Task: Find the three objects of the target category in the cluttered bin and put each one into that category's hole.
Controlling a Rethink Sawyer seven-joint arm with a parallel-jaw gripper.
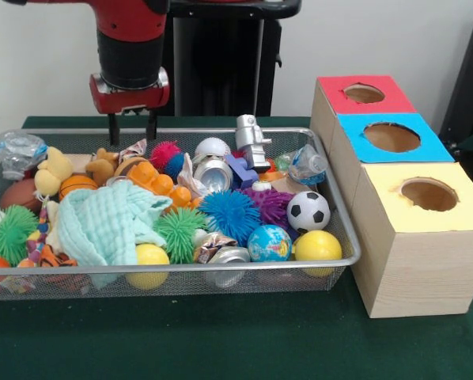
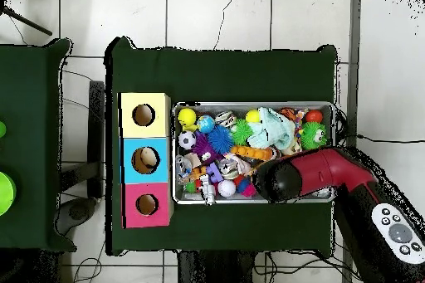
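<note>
The gripper (image 1: 130, 124) is hanging over the far side of the mesh bin (image 1: 343, 237), its two fingers spread apart and holding nothing, seemingly choosing among the clutter. Balls, spiky toys and crushed cans are lying heaped together, a pale green cloth (image 1: 102, 226) covering some. The three holed boxes (image 1: 410, 229) are waiting just beside the bin, for easy drops.

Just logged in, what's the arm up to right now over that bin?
The gripper hangs open and empty above the far side of the wire bin, over the plush toys. Nothing has been picked. The bin is full of balls, spiky toys, cans and a light green cloth. The three boxes beside it, topped red, blue and yellow, each have a hole.
</note>
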